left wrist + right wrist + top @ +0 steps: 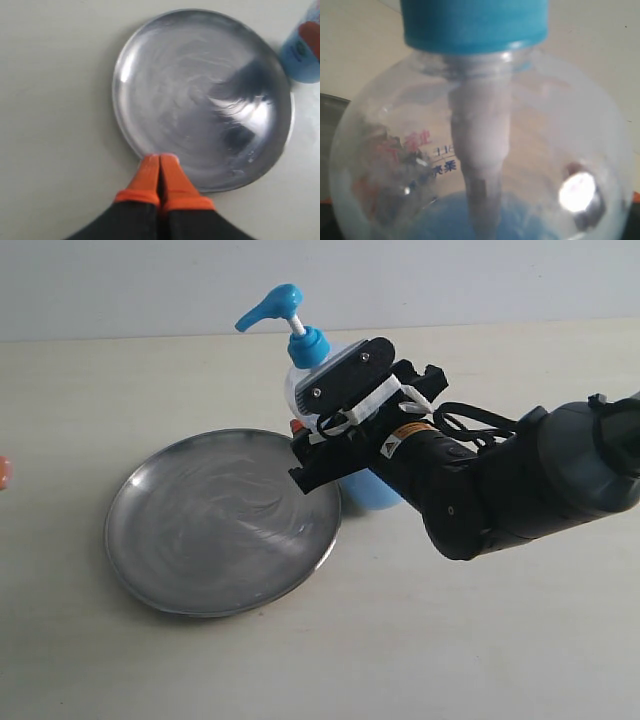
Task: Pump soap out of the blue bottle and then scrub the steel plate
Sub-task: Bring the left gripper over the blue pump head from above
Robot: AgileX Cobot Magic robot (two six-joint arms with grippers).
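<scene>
The blue bottle [300, 350] is tilted to the left just right of the steel plate [220, 525], pump head pointing left over it. My right gripper [310, 428] reaches in from the right and is shut on the bottle's body below the collar. In the right wrist view the bottle [480, 150] fills the frame, with pale blue soap [445, 220] low inside. My left gripper [160, 161] is shut and empty, hovering high up to the left of the plate [200, 90], which shows whitish swirled smears. In the exterior view only an orange tip of the left gripper [3, 472] shows at the left edge.
The pale tabletop [450, 640] stretches around the plate and bottle. The right arm's black body [500, 485] hangs over the table to the right of the bottle. The bottle's base [305, 50] is beside the plate's right rim.
</scene>
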